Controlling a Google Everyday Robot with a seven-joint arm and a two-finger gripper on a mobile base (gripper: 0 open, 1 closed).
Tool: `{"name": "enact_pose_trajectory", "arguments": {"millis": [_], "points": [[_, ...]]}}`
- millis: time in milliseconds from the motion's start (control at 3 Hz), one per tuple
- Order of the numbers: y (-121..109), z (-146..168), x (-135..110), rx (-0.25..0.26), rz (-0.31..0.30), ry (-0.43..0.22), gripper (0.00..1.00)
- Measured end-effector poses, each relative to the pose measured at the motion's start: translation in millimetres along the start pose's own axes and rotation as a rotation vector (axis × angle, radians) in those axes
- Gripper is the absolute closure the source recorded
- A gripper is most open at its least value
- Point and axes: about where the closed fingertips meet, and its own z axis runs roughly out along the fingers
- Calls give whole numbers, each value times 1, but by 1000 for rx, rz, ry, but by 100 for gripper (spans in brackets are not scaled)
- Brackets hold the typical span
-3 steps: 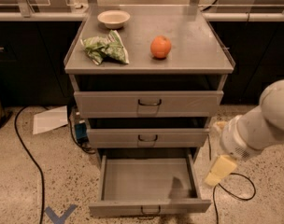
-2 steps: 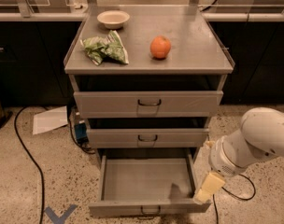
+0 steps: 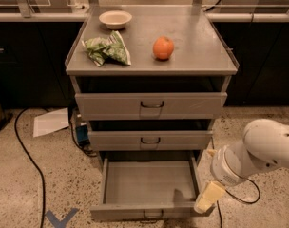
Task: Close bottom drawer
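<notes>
The bottom drawer (image 3: pixel 149 212) of the grey metal cabinet is pulled far out, an empty shallow tray with a low front panel and a small dark wire handle (image 3: pixel 151 216). My gripper (image 3: pixel 207 197) hangs from the white arm at the lower right, by the drawer's front right corner, against its right side wall. Two cream fingertips show there. The middle drawer (image 3: pixel 150 139) and top drawer (image 3: pixel 151 106) stand above it, each slightly out.
On the cabinet top (image 3: pixel 192 42) lie a white bowl (image 3: pixel 115 19), a green chip bag (image 3: pixel 107 50) and an orange (image 3: pixel 163 47). A paper sheet (image 3: pixel 51 122) and black cables (image 3: pixel 28 156) lie on the floor at left. A blue tape mark (image 3: pixel 59 218) is at lower left.
The arm has moved down and to the left, bringing the gripper from beside the cabinet to the bottom drawer's front right corner. The drawer has not visibly moved.
</notes>
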Motion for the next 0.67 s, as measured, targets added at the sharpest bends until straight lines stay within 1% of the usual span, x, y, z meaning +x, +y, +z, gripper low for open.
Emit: {"name": "enact_pose_trajectory", "arguments": {"millis": [333, 667], "points": [[15, 57, 24, -70, 26, -17, 0], [34, 121, 55, -172, 81, -38, 0]]}}
